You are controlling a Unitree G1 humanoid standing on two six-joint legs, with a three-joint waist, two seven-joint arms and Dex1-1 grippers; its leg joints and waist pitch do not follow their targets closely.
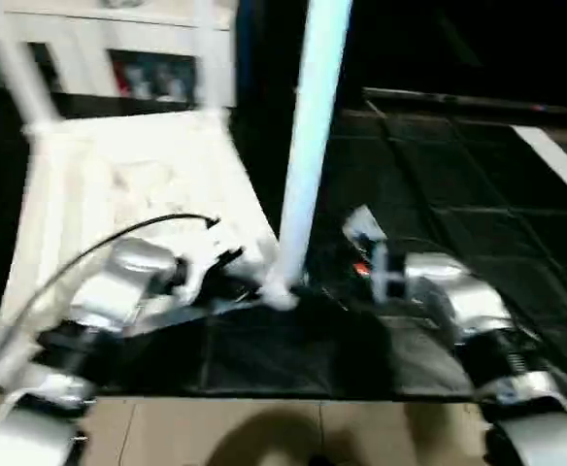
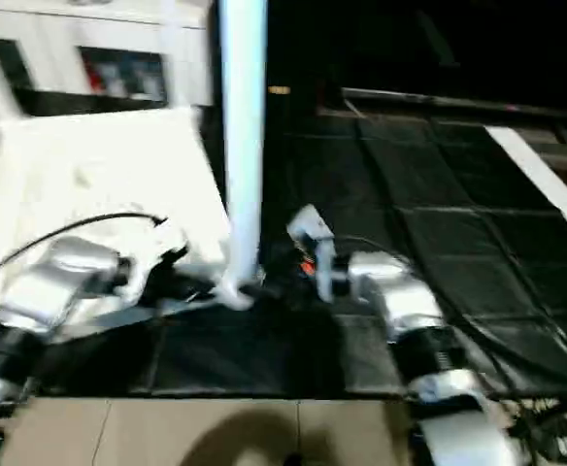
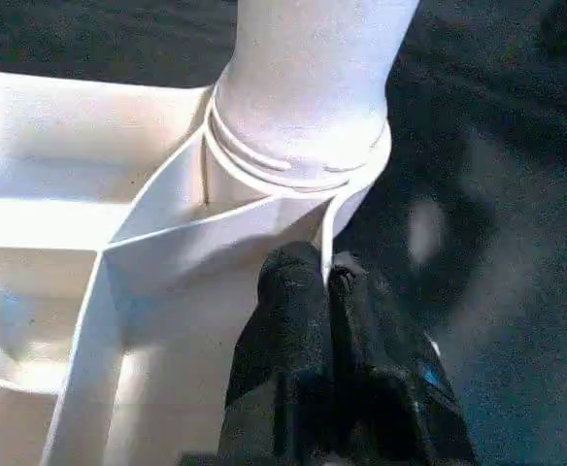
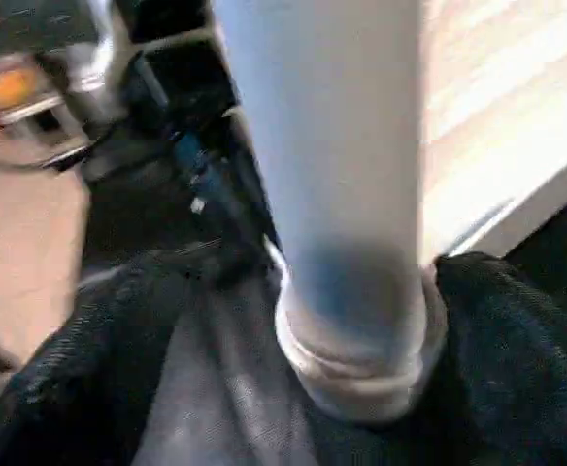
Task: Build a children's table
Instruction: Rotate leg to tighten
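The children's table top (image 1: 138, 165) lies upside down on the black mat, ribbed underside up. A long white leg (image 1: 308, 146) stands upright in its near right corner socket (image 3: 303, 146). Another leg (image 1: 16, 68) rises at the far left corner. My left gripper (image 3: 324, 277) is shut on the thin rim wall of the top, right beside that socket. My right gripper (image 4: 327, 272) is open, with one black finger (image 4: 99, 359) on each side of the leg's lower end, just above the socket.
A white glass-door cabinet (image 1: 148, 68) stands behind the table top. Black floor mats (image 1: 458, 194) stretch to the right, with a white strip (image 1: 555, 160) at the far right. Light floor (image 1: 264, 427) runs along the near edge. A black cable (image 1: 118, 238) arcs over my left forearm.
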